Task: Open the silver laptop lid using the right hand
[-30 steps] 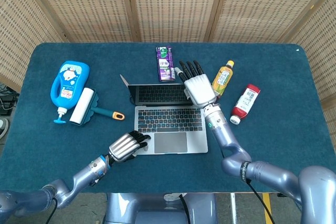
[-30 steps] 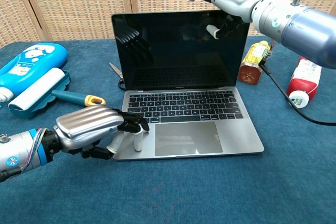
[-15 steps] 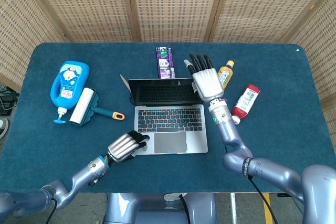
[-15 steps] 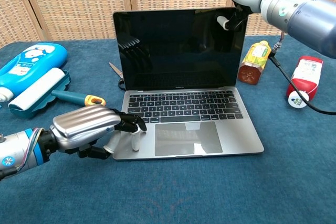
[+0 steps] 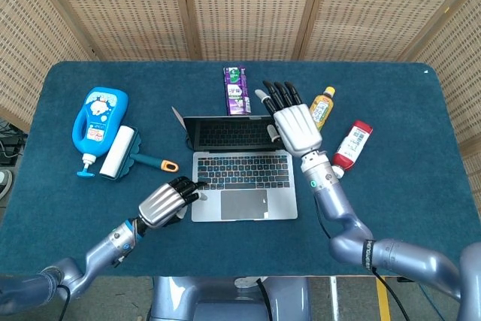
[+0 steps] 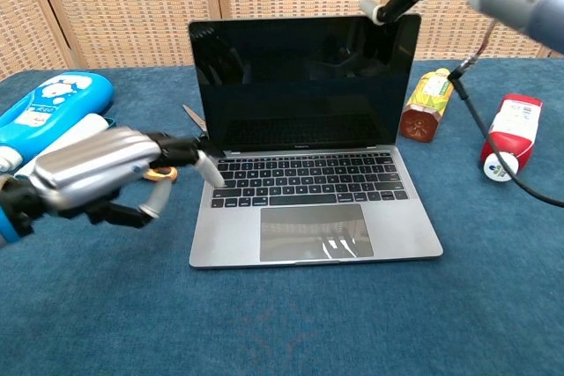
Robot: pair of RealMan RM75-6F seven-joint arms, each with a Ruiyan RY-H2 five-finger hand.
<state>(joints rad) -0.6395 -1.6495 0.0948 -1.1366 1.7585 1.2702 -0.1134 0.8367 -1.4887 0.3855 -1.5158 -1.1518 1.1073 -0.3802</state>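
Note:
The silver laptop stands open mid-table, its dark screen nearly upright above the keyboard. My right hand hovers over the lid's top right corner with its fingers spread and holds nothing. In the chest view only one fingertip of it shows, at that corner, and contact is unclear. My left hand floats to the left of the laptop's base with its fingers stretched toward the keyboard's left edge and nothing in it; in the head view the left hand sits at the base's front left corner.
A blue detergent bottle and a lint roller lie to the left. A purple pack lies behind the laptop. A tea bottle and a white-capped red bottle lie to the right. Scissors poke out behind the lid.
My left hand has lifted off the laptop's front left corner and drawn back to the left, fingers uncurled. My right hand has risen above the lid's top edge. The lid stands slightly more upright.

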